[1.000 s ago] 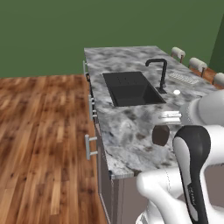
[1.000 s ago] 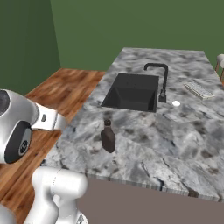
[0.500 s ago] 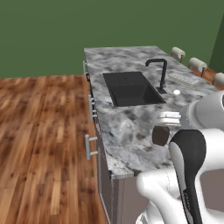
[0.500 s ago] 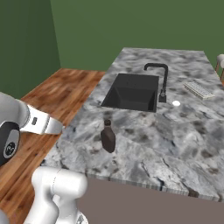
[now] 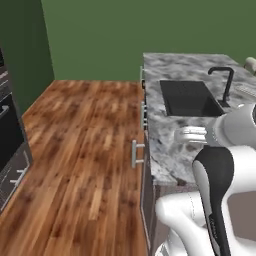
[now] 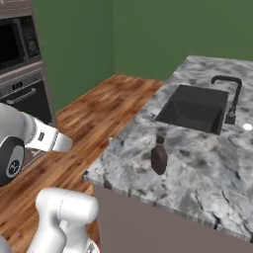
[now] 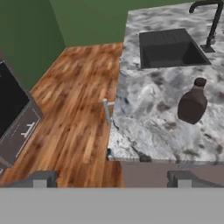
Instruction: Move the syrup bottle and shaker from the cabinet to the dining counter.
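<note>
The syrup bottle (image 6: pixel 158 156), dark brown with a dark cap, stands upright on the grey-white marbled dining counter (image 6: pixel 197 175) near its front corner, short of the black sink (image 6: pixel 195 107). From the hand, the syrup bottle (image 7: pixel 192 104) shows at the right on the dining counter (image 7: pixel 148 109). My gripper (image 7: pixel 111 179) is open and holds nothing; it hovers off the counter's corner, apart from the bottle. The arm hides the bottle in the left base view. The shaker and the cabinet are out of view.
A black faucet (image 6: pixel 232 96) stands to the right of the sink. The counter's side facing the floor carries a drawer handle (image 5: pixel 135 153). Open wood floor (image 5: pixel 85 150) stretches to the left. Dark built-in ovens (image 6: pixel 20 49) line the far left wall.
The whole picture has shifted: the cameras have swung left, so the counter now sits to the right and the floor and ovens have come in. The bottle stays on the counter.
</note>
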Controlling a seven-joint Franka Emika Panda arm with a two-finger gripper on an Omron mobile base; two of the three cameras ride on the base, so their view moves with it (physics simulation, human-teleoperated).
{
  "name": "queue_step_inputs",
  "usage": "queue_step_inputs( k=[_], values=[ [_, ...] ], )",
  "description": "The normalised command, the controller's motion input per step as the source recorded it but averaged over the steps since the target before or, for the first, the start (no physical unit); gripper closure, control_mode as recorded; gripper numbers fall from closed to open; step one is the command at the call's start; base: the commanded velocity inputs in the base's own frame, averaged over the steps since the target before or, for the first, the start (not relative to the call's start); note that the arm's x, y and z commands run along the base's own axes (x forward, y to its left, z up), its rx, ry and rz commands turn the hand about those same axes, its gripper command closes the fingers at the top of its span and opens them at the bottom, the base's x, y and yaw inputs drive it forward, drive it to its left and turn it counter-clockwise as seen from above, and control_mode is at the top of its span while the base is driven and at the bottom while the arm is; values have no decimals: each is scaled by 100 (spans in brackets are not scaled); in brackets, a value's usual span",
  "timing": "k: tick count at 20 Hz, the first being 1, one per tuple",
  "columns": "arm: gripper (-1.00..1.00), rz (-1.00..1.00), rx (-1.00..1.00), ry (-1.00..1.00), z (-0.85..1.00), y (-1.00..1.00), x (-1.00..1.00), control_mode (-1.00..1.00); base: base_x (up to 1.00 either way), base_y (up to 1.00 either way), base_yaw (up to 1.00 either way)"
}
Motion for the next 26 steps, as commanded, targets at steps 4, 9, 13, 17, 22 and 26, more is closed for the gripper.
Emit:
queue_step_inputs(
  k=[4, 9, 13, 17, 22, 26],
  values=[
    [-100, 0, 0, 0, 0, 0, 0, 100, -51, 65, 94],
    [-100, 0, 0, 0, 0, 0, 0, 100, -31, 49, 100],
    [-100, 0, 0, 0, 0, 0, 0, 100, -14, 44, 100],
    [-100, 0, 0, 0, 0, 0, 0, 100, 43, -4, 81],
    [-100, 0, 0, 0, 0, 0, 0, 100, 64, -68, 46],
    [-100, 0, 0, 0, 0, 0, 0, 100, 50, -97, 37]
  ],
)
